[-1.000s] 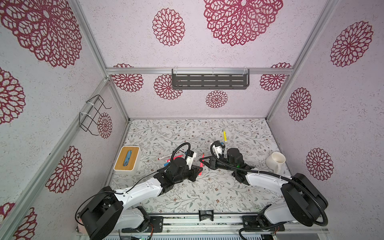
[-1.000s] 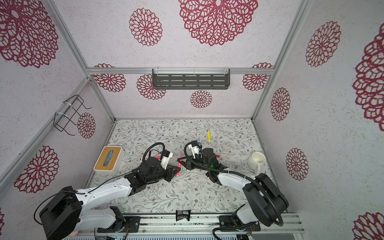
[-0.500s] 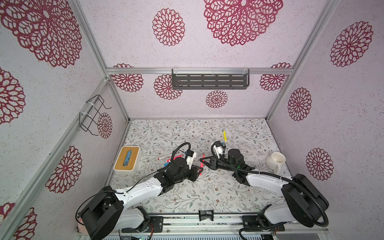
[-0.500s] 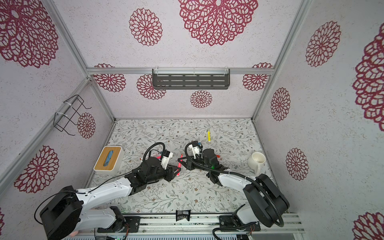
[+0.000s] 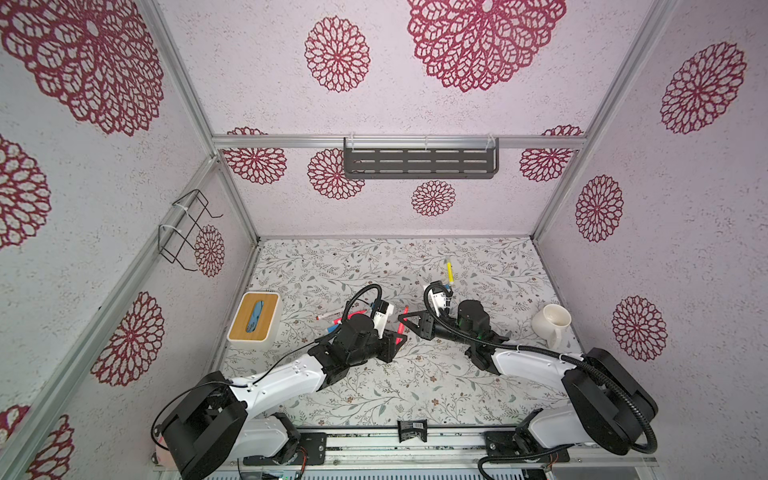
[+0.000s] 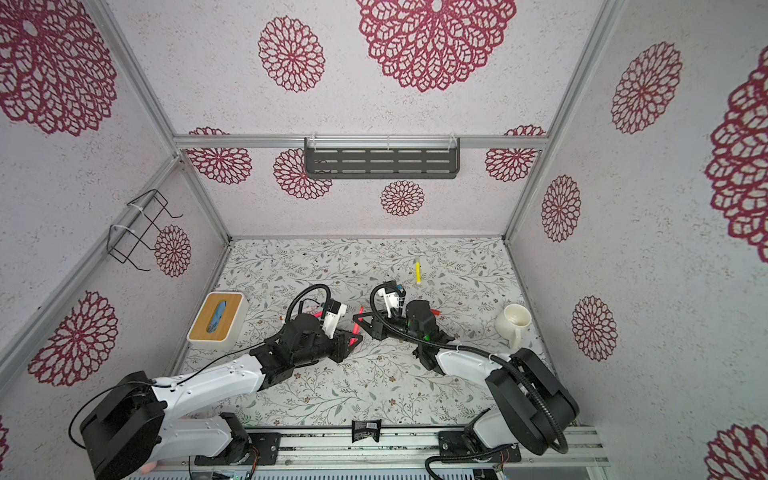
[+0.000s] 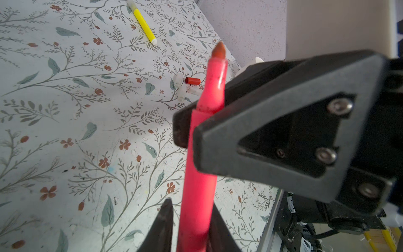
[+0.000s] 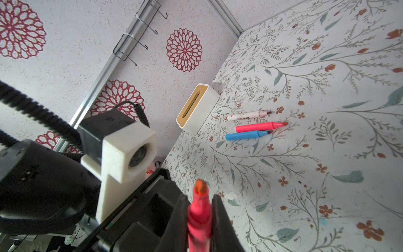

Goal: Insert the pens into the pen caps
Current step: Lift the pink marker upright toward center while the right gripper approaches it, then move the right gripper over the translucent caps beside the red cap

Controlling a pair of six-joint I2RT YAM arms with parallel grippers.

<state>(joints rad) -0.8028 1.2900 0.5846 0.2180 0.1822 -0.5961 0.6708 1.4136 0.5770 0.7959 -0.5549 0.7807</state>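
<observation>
The right claw (image 8: 199, 196) was seen closed on the pink pen (image 7: 214, 83). Its jaws were pinched on the barrel just below the bare felt tip, which stuck out past them. The left claw (image 7: 192, 208) was set on the same pen lower down, one jaw on each side of the barrel. Whether those jaws were pressing or standing just clear could not be told. The pen was thus carried off the surface (image 7: 65, 109) between the two claws, which met tip to tip in both top views.

Beyond the right claw, as looked at from the left one, a red cap (image 7: 193, 81) and a few clear caps (image 7: 178, 78) were lying close together on the surface, well apart from both claws. Further out again a yellow pen (image 7: 144, 24) was lying alone. Out past the left claw's side, a white pen (image 8: 246, 115), a second pink pen (image 8: 259, 127) and a blue pen (image 8: 246, 135) were laid side by side with bare tips, and a tissue box (image 8: 205, 102) stood beyond them.

The step in hand was judged to be a handover or re-grip of the pen, with no capping yet begun. For the next move, the pen would have to be left firmly in one claw. The other claw would be freed to fetch a cap, which would be lined up along the pen's axis and pushed straight onto the tip.
</observation>
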